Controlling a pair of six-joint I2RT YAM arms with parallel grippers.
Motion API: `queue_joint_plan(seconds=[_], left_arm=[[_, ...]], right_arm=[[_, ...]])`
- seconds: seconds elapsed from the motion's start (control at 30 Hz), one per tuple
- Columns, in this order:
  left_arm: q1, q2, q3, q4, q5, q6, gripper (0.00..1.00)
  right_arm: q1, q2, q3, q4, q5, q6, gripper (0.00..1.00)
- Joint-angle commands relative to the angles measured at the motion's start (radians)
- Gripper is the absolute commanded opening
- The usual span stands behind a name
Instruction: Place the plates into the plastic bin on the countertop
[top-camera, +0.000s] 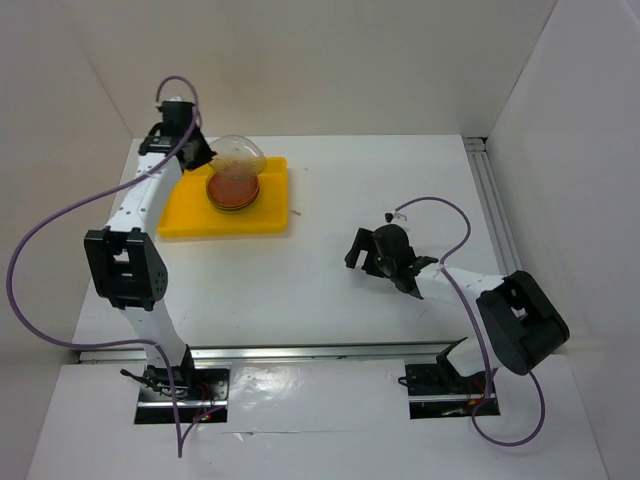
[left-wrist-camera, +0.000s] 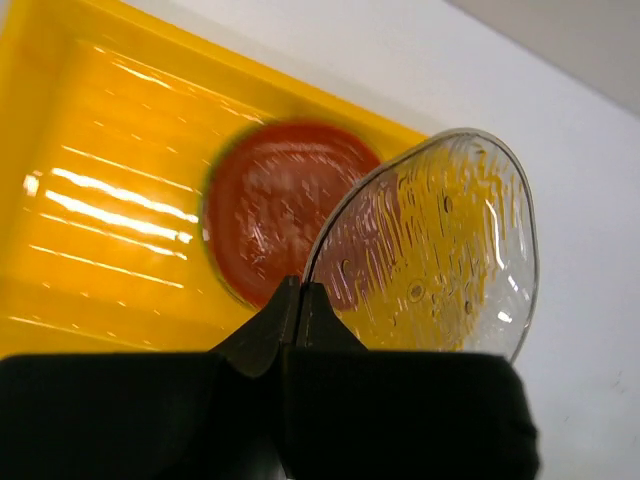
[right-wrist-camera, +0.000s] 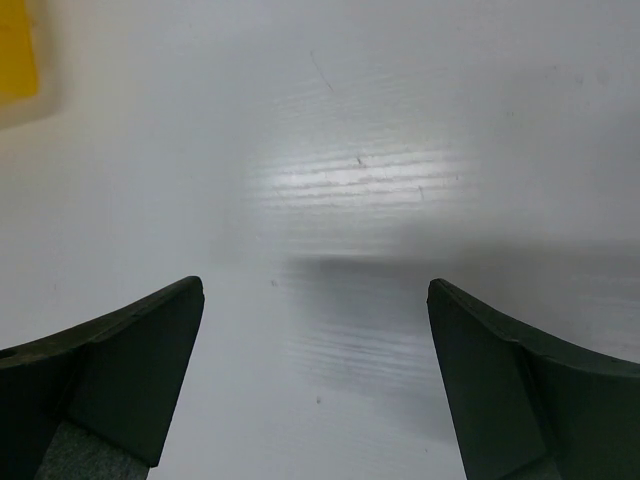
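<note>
One glassy plate (left-wrist-camera: 430, 250) overlaps orange plate (left-wrist-camera: 270, 210); lower stack (top-camera: 233, 204) uncountable.

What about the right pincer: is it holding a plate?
No, the right pincer gapes open above the white countertop, with nothing between its fingers.

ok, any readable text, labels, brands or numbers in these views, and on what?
None. No words, labels, brands or numbers show on the yellow bin, the stacked orange plate, the clear plate pinched in the left tool, the right tool or the white countertop.
</note>
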Motion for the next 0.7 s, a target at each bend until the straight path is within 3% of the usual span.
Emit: queue_joint_plan(seconds=[0.0,0.23,0.67], left_arm=[[0.122,0.017,0.028,0.088,0.230,0.021,0.00],[0.216,0.210,0.165,0.111,0.610,0.154,0.00],[0.293,0.277,0.084,0.163,0.635,0.193,0.00]], right_arm=[[0.014,-0.006,-0.021,0.118,-0.024,0.005,1.00],[0.047,0.012,-0.022,0.098,-0.034,-0.044,1.00],[0.065,-0.008,-0.060,0.141,-0.072,-0.075,1.00]])
